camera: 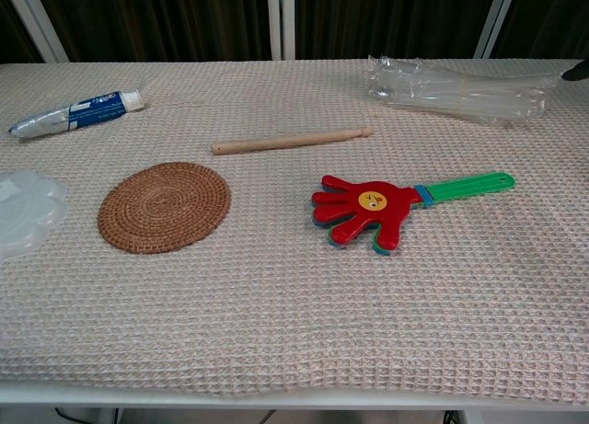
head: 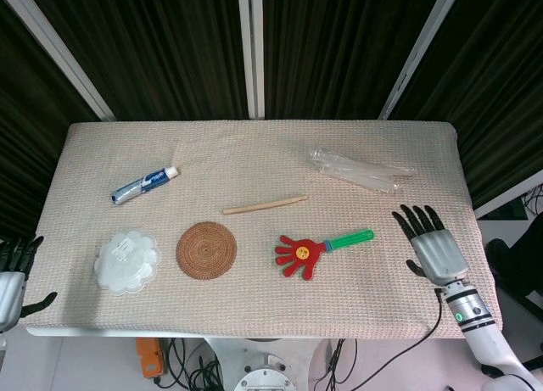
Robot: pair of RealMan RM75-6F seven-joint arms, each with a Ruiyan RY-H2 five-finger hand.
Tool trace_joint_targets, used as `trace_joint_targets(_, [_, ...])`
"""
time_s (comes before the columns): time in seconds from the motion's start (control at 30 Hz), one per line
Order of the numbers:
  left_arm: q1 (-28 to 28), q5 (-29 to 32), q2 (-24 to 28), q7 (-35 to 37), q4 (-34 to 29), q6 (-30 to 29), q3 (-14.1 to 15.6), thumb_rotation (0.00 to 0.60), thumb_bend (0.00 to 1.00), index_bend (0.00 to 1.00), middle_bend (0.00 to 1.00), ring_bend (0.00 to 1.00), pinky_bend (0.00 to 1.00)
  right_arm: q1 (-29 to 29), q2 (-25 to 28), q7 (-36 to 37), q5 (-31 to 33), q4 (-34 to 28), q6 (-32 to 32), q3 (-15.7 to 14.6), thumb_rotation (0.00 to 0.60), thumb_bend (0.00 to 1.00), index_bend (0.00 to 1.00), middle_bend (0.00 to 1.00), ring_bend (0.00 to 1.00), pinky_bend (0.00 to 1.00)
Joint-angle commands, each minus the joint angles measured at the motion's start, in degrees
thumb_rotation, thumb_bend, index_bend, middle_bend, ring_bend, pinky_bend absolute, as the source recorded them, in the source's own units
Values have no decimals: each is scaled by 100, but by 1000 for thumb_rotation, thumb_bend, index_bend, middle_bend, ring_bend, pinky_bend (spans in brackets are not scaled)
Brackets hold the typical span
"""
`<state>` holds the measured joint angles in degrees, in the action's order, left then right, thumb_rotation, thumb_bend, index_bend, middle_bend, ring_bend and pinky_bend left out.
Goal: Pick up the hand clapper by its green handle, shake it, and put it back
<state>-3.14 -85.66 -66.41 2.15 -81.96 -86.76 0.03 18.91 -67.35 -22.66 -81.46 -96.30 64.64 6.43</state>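
Note:
The hand clapper (head: pixel 304 254) (camera: pixel 368 208) lies flat on the beige cloth, its red hand-shaped head pointing left and its green handle (head: pixel 352 238) (camera: pixel 467 187) pointing right. My right hand (head: pixel 434 244) hovers over the table's right side, open with fingers spread, a short way right of the handle's tip and apart from it. A dark fingertip of it (camera: pixel 578 70) shows at the chest view's right edge. My left hand (head: pixel 12 281) hangs off the table's front left corner, open and holding nothing.
A woven round coaster (head: pixel 206 249) sits left of the clapper, a wooden stick (head: pixel 265 204) behind it. Clear plastic packaging (head: pixel 361 170) lies at the back right. A toothpaste tube (head: pixel 144 185) and a translucent flower-shaped lid (head: pixel 127 260) are on the left.

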Motion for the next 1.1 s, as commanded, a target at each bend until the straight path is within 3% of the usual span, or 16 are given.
trace_joint_targets(0.03, [-23,-29,-1,26,6,28,-9,600,133,36,42,0,21,642,-310,-968,987,-454,-816,212,600,119,0,0,0,0])
trace_joint_targets(0.3, [5,-101,14,144,17,4,5,600,133,36,42,0,21,1283,-1158,-1524,2035,-209,-1111,368,600,110,0,0,0,0])
trace_joint_targets(0.47, [27,-187,48,353,40,-44,23,600,133,36,42,0,21,1460,-1585,-1465,2270,9,-995,406,600,99,119,2,0,0])
trace_joint_targets(0.83, [63,-247,58,552,95,-110,12,600,133,36,42,0,21,1765,-1867,-1692,2840,399,-899,340,600,133,205,14,0,0])
trace_joint_targets(1.1, [75,-248,66,563,87,-97,9,600,133,36,42,0,21,1899,-2046,-1588,2873,650,-894,229,600,171,259,31,0,0])
